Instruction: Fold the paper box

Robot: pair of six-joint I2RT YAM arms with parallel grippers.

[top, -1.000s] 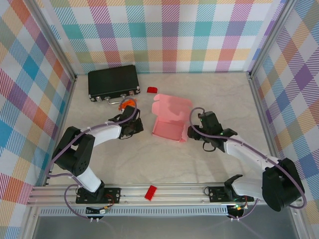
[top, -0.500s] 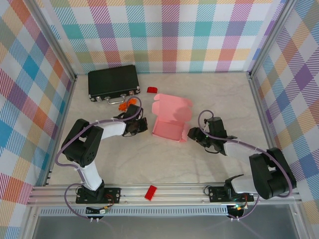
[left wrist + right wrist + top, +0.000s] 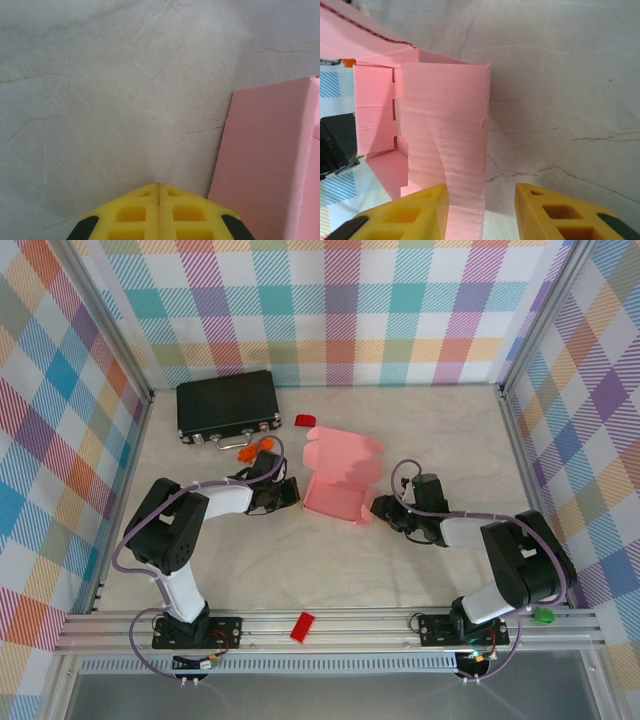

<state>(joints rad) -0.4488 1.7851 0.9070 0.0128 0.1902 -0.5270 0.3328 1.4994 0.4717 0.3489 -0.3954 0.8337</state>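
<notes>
The paper box [image 3: 340, 483] is pale pink card, partly folded into an open tray with its lid flap standing at the back, in the middle of the table. My left gripper [image 3: 291, 496] lies low just left of it, shut and empty; the left wrist view has the yellow fingertips [image 3: 172, 195] pressed together, the paper box's wall [image 3: 267, 165] to their right. My right gripper [image 3: 379, 508] is at the box's right end, open. In the right wrist view the box's side wall [image 3: 447, 135] stands between the jaws, against the left finger [image 3: 415, 210], apart from the other.
A black case [image 3: 226, 404] lies at the back left, with orange bits [image 3: 256, 448] just in front of it. One small red piece [image 3: 305, 420] sits behind the box, another [image 3: 301, 626] on the front rail. Checked walls close in three sides.
My right gripper has swung left and down to the box's right end and straddles its wall. The left gripper has slid slightly right toward the box and stays shut.
</notes>
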